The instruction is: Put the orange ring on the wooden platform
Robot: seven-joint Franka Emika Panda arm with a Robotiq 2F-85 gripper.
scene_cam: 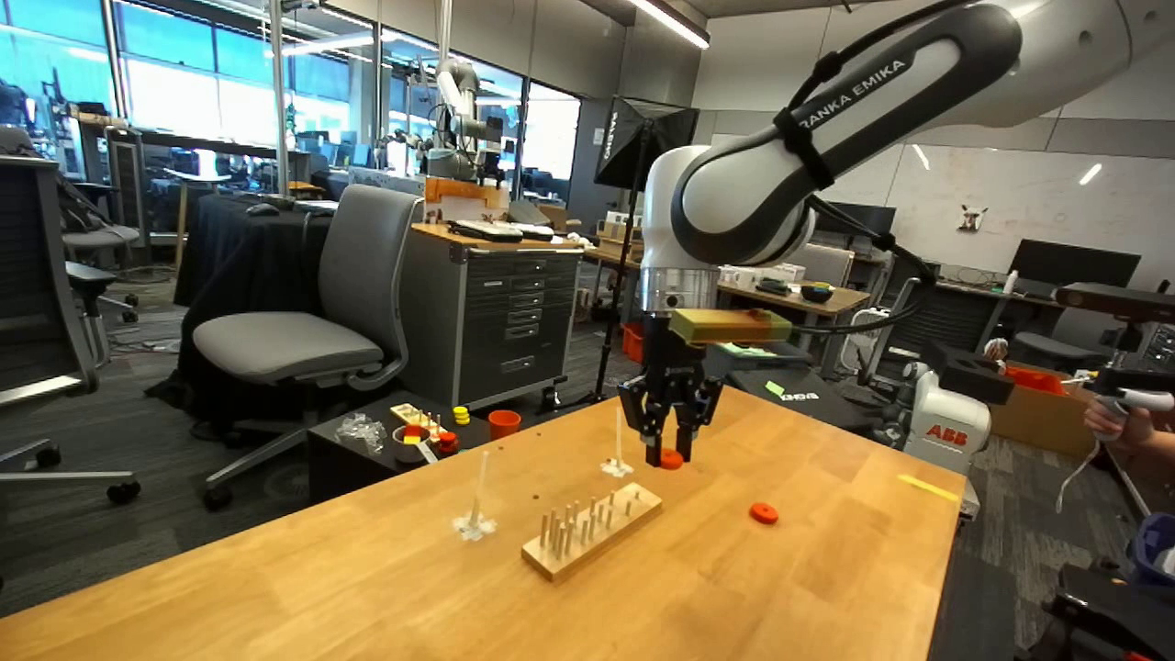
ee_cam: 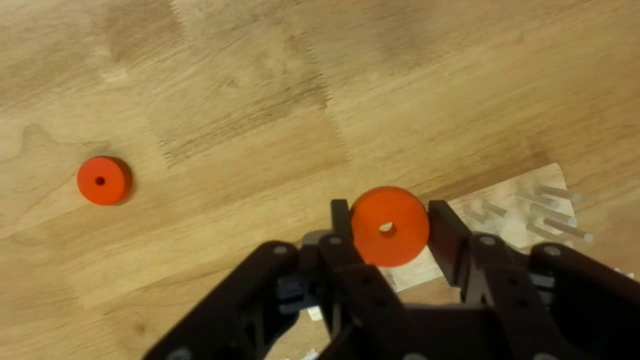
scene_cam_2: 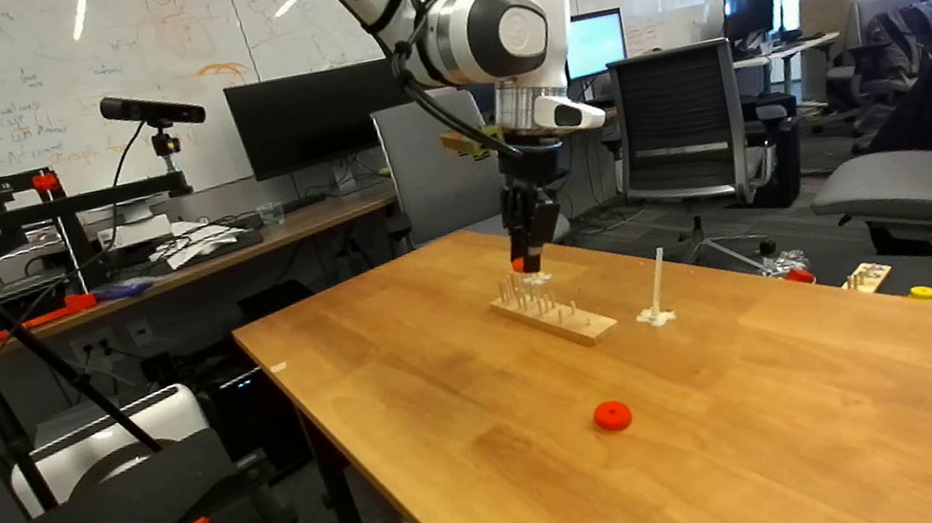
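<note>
My gripper is shut on the orange ring, with one finger on either side of it. The ring is held flat above the table, its hole seen from above. The gripper with the ring also shows in both exterior views, the ring low between the fingertips and partly hidden. The wooden platform is a light board with several thin upright pegs; it also shows in an exterior view. In the wrist view the platform lies below and right of the ring, partly hidden by ring and fingers.
A similar, redder ring lies flat on the table, also seen in the wrist view. Two tall thin pegs stand taped to the table, one near the gripper and one farther off. A yellow tape strip lies near an edge.
</note>
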